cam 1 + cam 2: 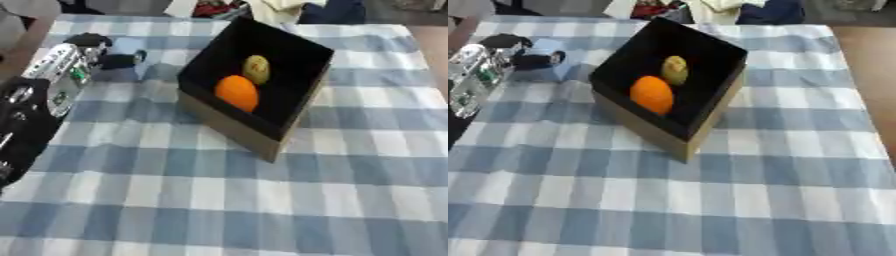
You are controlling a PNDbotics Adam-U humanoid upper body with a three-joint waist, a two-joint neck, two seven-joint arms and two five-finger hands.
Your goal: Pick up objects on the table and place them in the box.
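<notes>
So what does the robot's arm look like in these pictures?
Only the left arm shows: a silver cylindrical segment bearing a small green marking, with black housing below. Its black robot hand has dark fingers. No right arm appears.

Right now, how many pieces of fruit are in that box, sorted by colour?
Orange fruit: 1
Yellow-green fruit: 1
Total: 2, both lying inside the black-lined box on the checked cloth.
</notes>
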